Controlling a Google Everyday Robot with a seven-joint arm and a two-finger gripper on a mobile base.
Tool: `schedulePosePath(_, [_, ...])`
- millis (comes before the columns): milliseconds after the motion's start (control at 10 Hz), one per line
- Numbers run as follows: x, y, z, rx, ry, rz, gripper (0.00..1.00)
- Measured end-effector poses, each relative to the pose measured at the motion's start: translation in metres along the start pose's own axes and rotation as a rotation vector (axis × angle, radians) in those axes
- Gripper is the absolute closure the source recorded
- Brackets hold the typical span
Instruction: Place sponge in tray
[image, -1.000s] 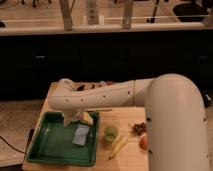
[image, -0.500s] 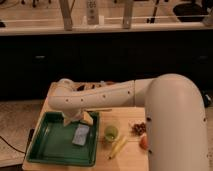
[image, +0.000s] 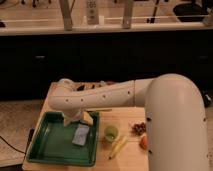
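The dark green tray (image: 47, 145) lies at the front left of the wooden table. A pale grey-blue sponge (image: 80, 134) lies flat inside it near its right side. My white arm reaches in from the right and bends down over the tray's back right corner. The gripper (image: 75, 119) hangs just above and behind the sponge, at the tray's far rim. The gripper's right finger looks yellowish.
A small green cup (image: 110, 132) stands just right of the tray. A yellow banana (image: 117, 147) lies in front of it. A dark brown snack (image: 138, 128) and an orange fruit (image: 143, 142) sit by my arm at right. A dark counter runs behind.
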Motion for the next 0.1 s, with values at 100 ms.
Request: schedulePosePath(100, [0.0000,0.0000,0.0000,0.000,0.000,0.000,0.20])
